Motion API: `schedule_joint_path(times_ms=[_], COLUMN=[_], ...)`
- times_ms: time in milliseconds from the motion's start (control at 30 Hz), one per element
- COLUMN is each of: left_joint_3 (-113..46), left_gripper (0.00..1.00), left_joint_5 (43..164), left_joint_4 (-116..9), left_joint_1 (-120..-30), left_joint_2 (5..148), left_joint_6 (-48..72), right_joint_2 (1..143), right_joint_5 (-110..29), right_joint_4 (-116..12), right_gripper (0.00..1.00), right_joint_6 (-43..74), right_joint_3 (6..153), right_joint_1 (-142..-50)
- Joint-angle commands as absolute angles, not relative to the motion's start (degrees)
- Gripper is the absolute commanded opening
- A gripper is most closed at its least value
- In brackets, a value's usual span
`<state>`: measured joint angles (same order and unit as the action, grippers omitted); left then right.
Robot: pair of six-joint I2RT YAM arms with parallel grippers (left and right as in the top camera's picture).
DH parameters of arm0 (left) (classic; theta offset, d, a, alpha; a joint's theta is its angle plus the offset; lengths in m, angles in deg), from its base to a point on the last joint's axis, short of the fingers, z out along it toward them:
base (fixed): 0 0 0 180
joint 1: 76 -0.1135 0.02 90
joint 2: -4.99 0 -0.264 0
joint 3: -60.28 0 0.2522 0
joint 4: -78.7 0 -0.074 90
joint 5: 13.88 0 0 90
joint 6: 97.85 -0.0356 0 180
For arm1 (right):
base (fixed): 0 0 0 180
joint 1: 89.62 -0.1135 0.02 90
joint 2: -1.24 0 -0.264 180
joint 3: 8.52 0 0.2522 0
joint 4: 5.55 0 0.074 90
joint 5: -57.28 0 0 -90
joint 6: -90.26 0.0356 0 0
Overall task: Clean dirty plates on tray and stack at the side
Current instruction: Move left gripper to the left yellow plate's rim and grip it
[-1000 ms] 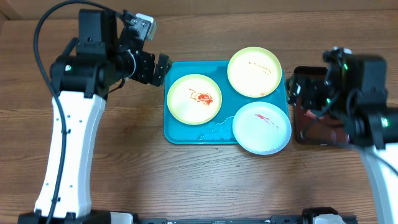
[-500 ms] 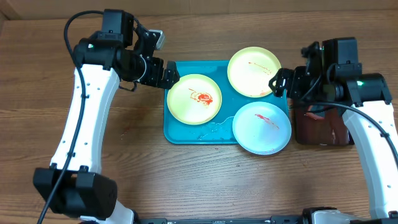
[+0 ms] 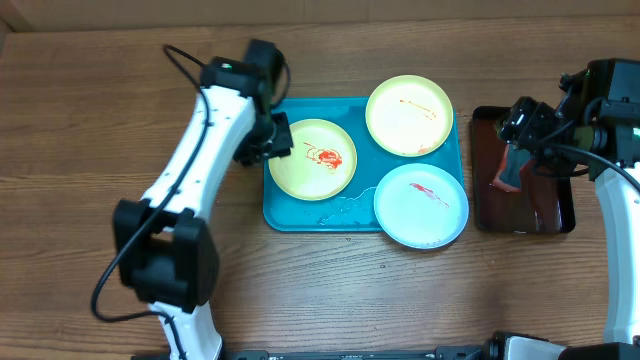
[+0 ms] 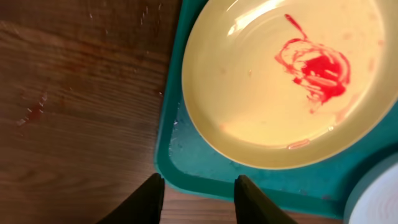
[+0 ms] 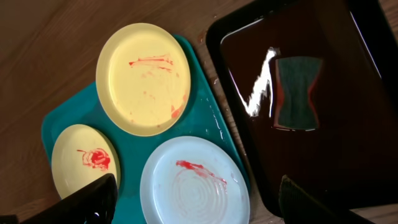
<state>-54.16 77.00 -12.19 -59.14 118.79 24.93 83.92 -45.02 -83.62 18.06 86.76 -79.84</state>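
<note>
Three plates lie on the turquoise tray (image 3: 285, 212). A cream plate (image 3: 312, 158) with a red sauce blot is at the left, a cream plate (image 3: 408, 115) with faint red streaks at the back, and a white-pale blue plate (image 3: 421, 205) with a red smear at the front right. My left gripper (image 3: 272, 140) hovers at the tray's left edge beside the blotted plate (image 4: 286, 81). Its fingers stand apart over the tray's rim (image 4: 186, 180), holding nothing. My right gripper (image 3: 512, 135) hangs wide open and empty above the dark tray.
A dark red-brown tray (image 3: 560, 215) with a black rim sits right of the turquoise one. A grey sponge with reddish sides (image 5: 298, 93) lies in it. Bare wooden table (image 3: 330, 290) surrounds both trays.
My left arm has swung in over the tray's left edge, and its jaws have narrowed. My right arm has drawn back to the right, over the dark tray.
</note>
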Motion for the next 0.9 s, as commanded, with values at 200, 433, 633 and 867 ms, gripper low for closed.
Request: schedule_joint_path(times_ms=[200,433,633,867], left_joint_3=[-55.1,-54.8,-51.3,-47.3], left_gripper=[0.17,0.24,0.29,0.27], left_joint_5=[73.6,73.6,76.3,76.7], left_joint_4=[-12.1,-13.0,-17.5,-21.0], left_joint_1=[-58.4,-59.6,-59.6,-59.6], left_joint_2=[127.3,127.7,127.7,127.7], left_joint_6=[33.1,32.8,29.9,29.9], right_joint_2=[83.6,83.6,83.6,83.6], right_joint_5=[-42.2,-42.2,-42.2,-42.2], right_joint_4=[-86.1,-87.6,-87.9,-88.2], right_gripper=[0.84,0.85,0.86,0.86], right_joint_6=[18.2,17.4,16.8,16.6], right_joint_3=[88.1,88.1,88.1,88.1], right_joint_1=[-79.5,-79.5,-79.5,-79.5])
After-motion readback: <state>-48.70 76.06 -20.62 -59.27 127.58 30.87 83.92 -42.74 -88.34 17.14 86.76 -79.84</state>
